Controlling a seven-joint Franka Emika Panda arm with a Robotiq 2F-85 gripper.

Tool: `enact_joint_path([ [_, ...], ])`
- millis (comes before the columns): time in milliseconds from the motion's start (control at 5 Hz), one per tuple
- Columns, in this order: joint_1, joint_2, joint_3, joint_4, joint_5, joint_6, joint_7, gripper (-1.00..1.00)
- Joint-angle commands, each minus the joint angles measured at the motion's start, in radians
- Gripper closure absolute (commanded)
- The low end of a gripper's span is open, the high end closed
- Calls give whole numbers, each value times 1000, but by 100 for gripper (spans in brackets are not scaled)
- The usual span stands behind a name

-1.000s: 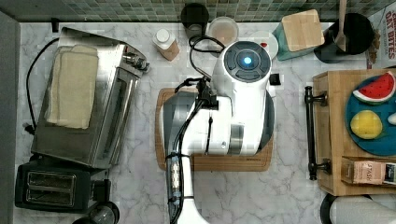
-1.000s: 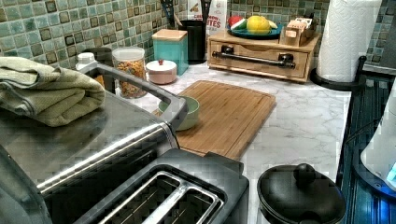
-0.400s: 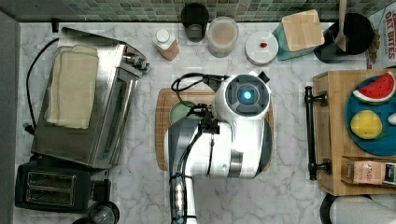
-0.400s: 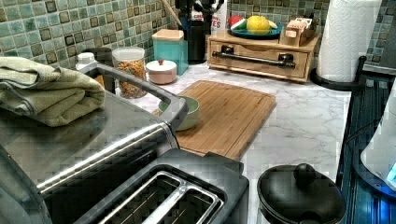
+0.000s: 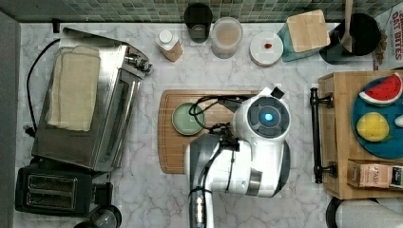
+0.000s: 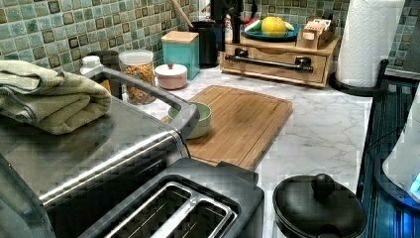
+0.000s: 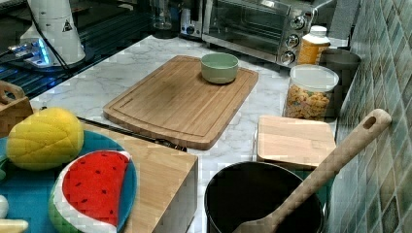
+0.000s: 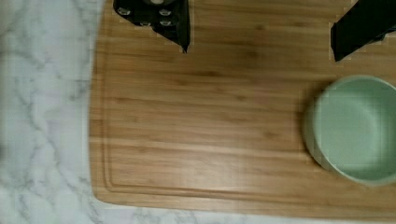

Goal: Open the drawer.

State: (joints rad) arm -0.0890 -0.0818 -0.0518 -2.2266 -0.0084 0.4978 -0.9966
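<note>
The Franka arm (image 5: 259,142) hangs over the bamboo cutting board (image 5: 171,152) at the middle of the marble counter, its gripper (image 8: 259,28) pointing down with the two black fingers (image 8: 173,21) spread wide apart and holding nothing. A pale green bowl (image 8: 357,128) sits on the board. The drawer (image 6: 275,58), shut, sits in the wooden box at the top view's right, its black bar handle (image 5: 314,135) facing the arm.

Kitchen counter — toaster oven (image 5: 90,107), tiled backsplash (image 6: 59,29), cutting board (image 7: 180,99).

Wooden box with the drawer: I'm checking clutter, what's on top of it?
On the wooden box: a blue plate with toy watermelon and lemon, plus a small carton. The drawer is shut, its inside hidden.
</note>
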Motion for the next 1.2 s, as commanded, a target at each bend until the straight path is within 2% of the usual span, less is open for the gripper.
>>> enact_joint_path([
  [200,-105,55,-140,60,-19,95,-249,-100],
  [600,-169,130,-155,95,-86,169,-255,-100],
  [800,-201,166,-167,105,-84,216,-318,-100],
  [1200,-231,219,-213,106,-84,353,-432,-100],
])
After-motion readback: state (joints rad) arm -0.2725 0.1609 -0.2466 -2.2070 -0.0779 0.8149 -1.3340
